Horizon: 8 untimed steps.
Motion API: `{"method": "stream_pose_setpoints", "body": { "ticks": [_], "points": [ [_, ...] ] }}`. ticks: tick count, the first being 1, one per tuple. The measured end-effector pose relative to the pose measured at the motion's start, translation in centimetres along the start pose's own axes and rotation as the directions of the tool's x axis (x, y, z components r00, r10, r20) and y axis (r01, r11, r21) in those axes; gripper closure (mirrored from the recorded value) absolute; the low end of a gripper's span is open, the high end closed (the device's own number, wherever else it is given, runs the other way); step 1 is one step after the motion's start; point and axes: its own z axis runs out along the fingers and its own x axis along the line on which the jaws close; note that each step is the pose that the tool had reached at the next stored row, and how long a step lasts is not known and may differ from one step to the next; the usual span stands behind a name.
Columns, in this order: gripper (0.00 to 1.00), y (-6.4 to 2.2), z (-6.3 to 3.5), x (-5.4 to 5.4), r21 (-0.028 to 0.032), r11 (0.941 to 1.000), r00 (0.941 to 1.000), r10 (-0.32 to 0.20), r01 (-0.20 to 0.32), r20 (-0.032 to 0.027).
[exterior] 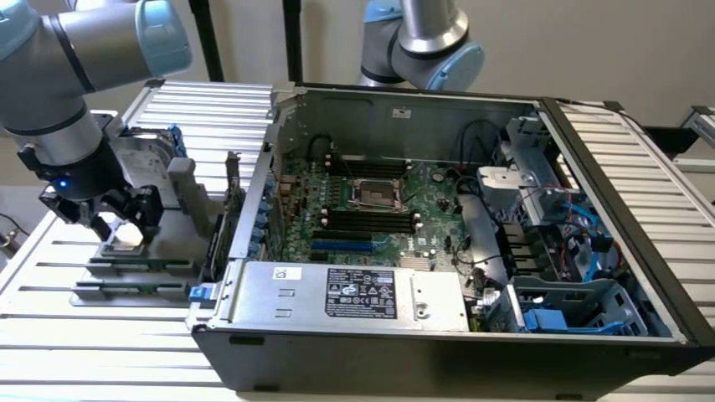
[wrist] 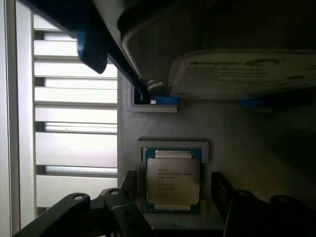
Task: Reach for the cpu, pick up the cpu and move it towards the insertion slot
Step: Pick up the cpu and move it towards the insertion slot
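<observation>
Here, gripper (exterior: pixel 115 219) low over the cpu (wrist: pixel 173 180) on a grey holder (wrist: pixel 242 131), fingers (wrist: pixel 224 190) spread wide either side, gripping nothing, insertion slot (exterior: pixel 374 194) well apart inside the computer case (exterior: pixel 447 356)

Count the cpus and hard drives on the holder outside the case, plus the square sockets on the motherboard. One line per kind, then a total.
cpu: 1
hard drive: 1
insertion slot: 1
Total: 3
</observation>
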Motion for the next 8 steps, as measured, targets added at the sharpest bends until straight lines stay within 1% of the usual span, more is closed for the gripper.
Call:
{"method": "stream_pose_setpoints", "body": {
  "ticks": [2,3,7,8],
  "points": [
    [0.31,0.01,0.01,0.0,0.0009,1.0,1.0,0.0,0.0,-0.0002],
    [0.38,0.02,0.02,0.0,0.0013,1.0,1.0,0.0,0.0,-0.0002],
    [0.38,0.04,0.01,0.0,0.0028,1.0,1.0,0.0,0.0,-0.0014],
    [0.4,0.04,0.01,0.01,0.0031,1.0,1.0,0.0,0.0,-0.0021]
  ]
}}
